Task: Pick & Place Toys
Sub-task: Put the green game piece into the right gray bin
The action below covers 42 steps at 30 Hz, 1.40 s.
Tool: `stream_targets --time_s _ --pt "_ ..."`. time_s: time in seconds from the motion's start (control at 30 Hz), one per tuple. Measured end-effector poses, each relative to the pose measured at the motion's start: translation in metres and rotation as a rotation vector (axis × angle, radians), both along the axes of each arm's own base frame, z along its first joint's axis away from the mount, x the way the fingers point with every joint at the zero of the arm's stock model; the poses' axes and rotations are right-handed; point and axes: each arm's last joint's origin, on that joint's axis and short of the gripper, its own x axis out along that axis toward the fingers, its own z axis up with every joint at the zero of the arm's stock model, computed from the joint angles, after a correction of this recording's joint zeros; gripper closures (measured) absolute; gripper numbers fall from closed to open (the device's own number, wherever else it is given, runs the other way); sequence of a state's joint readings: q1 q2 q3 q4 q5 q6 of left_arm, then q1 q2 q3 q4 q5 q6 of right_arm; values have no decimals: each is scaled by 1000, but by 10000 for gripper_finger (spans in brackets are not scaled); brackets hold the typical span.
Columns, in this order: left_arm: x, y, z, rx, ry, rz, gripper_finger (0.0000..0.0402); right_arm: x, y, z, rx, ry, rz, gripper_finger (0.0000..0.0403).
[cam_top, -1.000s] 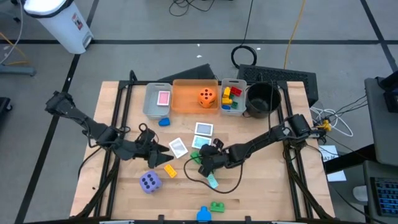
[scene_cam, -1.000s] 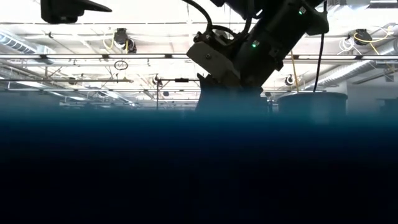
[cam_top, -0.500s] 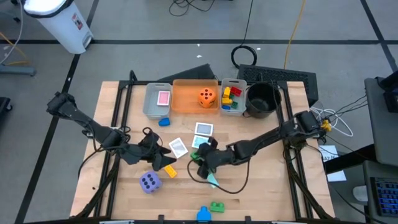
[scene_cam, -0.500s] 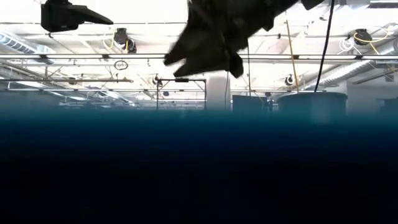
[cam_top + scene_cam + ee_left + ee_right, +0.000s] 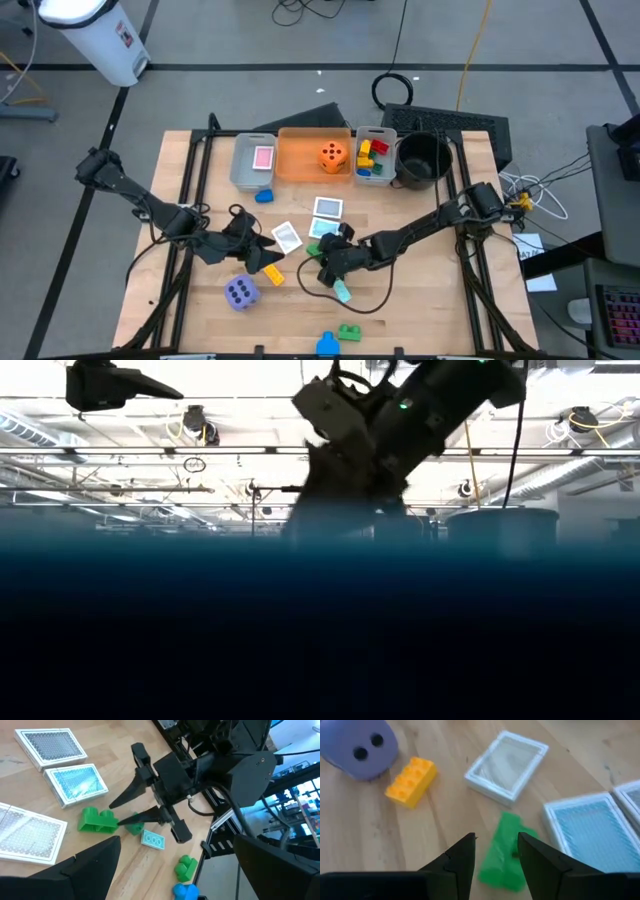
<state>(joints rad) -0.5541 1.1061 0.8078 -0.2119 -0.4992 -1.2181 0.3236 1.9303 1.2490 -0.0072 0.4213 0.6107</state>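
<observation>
The right gripper point(image 5: 325, 268) hangs low over the middle of the table point(image 5: 420, 310), its jaws partly apart and empty, just above a green brick point(image 5: 506, 851) that lies flat on the wood. A pale teal brick point(image 5: 152, 840) sits just beside that brick. Near them lie a yellow brick point(image 5: 411, 781), three picture cards, one of them with a blue face point(image 5: 76, 783), and the purple die point(image 5: 241, 292). The left gripper point(image 5: 262, 252) waits close by near the yellow brick, jaws wide apart and empty. The orange die point(image 5: 333, 155) rests in the orange bin point(image 5: 300, 160).
</observation>
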Motion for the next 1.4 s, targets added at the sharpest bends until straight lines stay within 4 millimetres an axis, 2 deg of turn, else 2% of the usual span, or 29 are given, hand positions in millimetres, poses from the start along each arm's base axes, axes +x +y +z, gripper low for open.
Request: stream_targets --time_s 0.37,0.9,1.03,1.27,1.4 --pt "0 0 0 -22 1 11 7 1 -4 -18 -18 72 -2 261" --pt "1 2 0 -18 -3 36 7 -2 -7 -25 -25 149 -3 262" --pt "1 2 0 -21 -3 38 7 -3 -8 -25 -33 167 -5 281" --pt "1 2 0 -22 -4 39 7 -4 -8 -26 -34 172 -5 341" --pt "1 2 0 -24 -3 40 7 -4 -8 -26 -35 171 -6 348"
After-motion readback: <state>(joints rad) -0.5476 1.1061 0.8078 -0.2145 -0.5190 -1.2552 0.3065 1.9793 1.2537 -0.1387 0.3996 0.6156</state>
